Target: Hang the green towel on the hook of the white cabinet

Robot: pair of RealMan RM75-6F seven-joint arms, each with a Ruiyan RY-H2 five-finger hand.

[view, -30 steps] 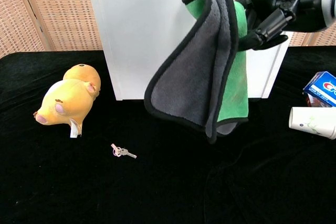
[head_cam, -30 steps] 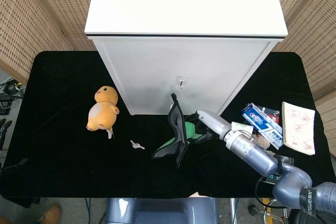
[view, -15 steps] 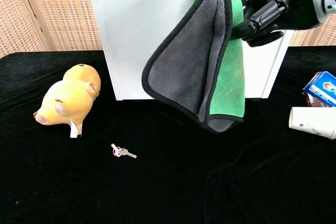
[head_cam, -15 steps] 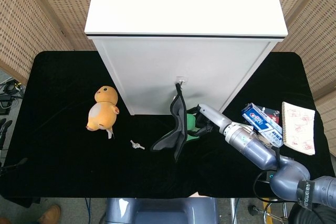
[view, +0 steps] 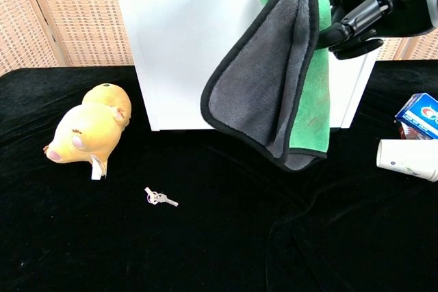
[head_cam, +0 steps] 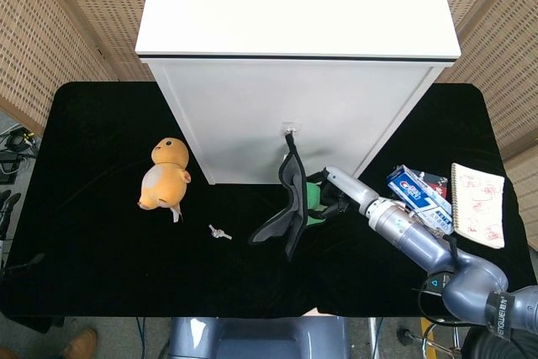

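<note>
Green towel [head_cam: 290, 199] has risen until its top corner meets the hook [head_cam: 290, 131]; right hand [head_cam: 329, 192] still grips it, unreleased.

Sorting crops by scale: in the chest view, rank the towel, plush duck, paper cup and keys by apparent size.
1. green towel, though nearest the camera
2. plush duck
3. paper cup, cut off by the frame edge
4. keys

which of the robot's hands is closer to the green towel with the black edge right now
Right. The right hand grips the green and grey black-edged towel in front of the white cabinet; the left hand shows only at the left edge of the head view.
</note>
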